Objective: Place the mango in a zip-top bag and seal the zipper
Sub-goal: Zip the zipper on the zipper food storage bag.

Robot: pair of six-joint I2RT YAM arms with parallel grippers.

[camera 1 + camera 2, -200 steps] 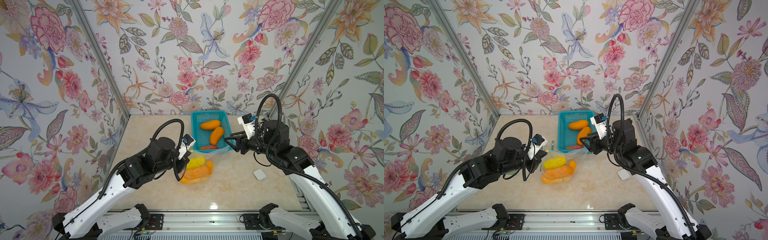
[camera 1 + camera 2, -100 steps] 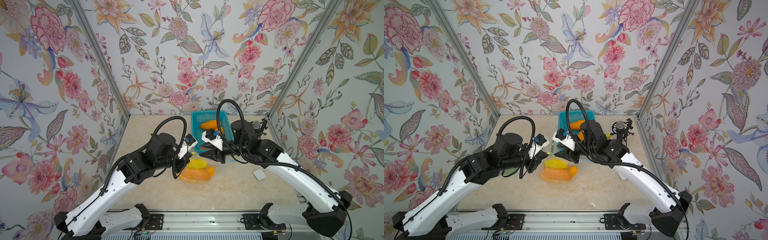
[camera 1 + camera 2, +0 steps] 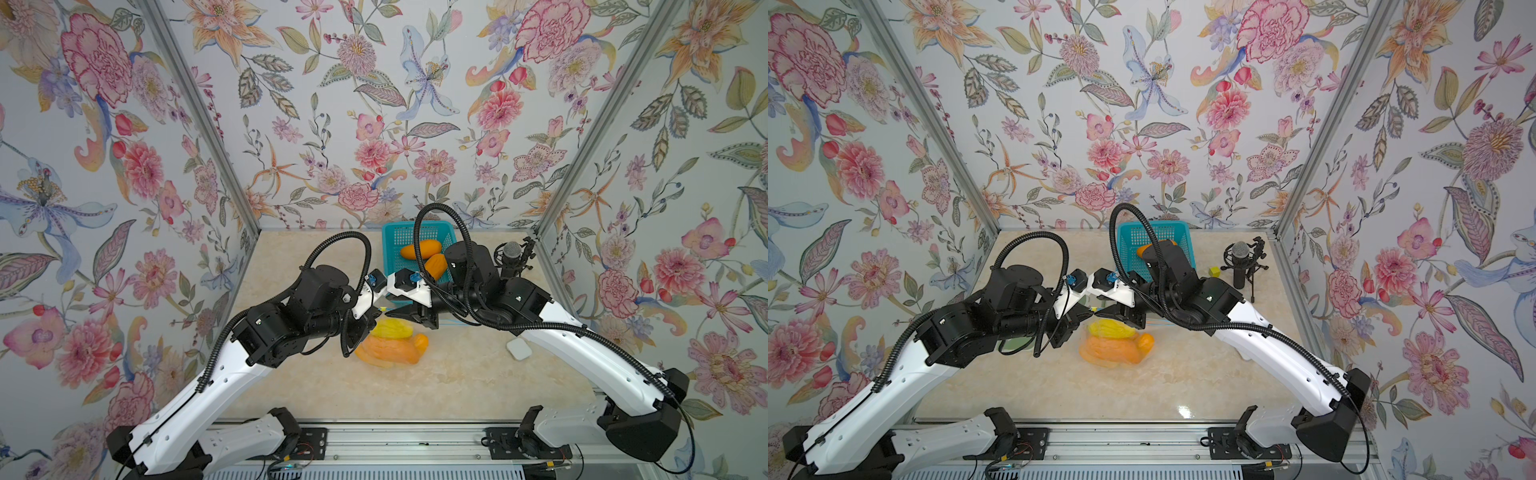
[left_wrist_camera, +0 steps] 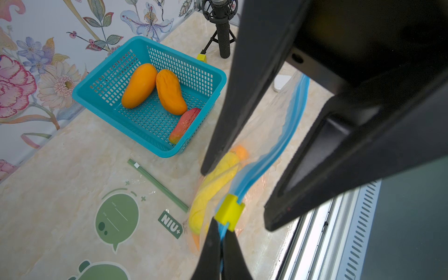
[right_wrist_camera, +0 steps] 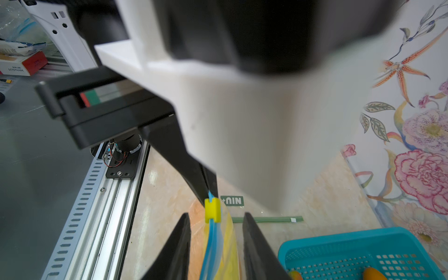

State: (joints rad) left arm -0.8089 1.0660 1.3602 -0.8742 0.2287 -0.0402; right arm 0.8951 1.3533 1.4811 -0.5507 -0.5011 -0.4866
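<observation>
Mango (image 4: 214, 181) in bag (image 4: 271, 114); L pincer (image 4: 221, 229) clamps zip (image 4: 282, 143).

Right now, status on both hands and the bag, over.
Left hand shut on the blue zipper strip beside the yellow slider. Right hand open, straddling that slider. Yellow and orange mangoes inside the clear plastic zip-top bag, unsealed. Nothing blocking.

I see a robot test cell in a lab, not a real home. The flowered wallpaper (image 3: 374, 104) covers flat panels between bare aluminium posts (image 3: 200, 116). The marble-look tabletop (image 3: 457, 386) ends at a metal rail (image 3: 415, 440) with loose wiring. A microphone (image 3: 1239, 251) stands on a small tripod near the back corner.
</observation>
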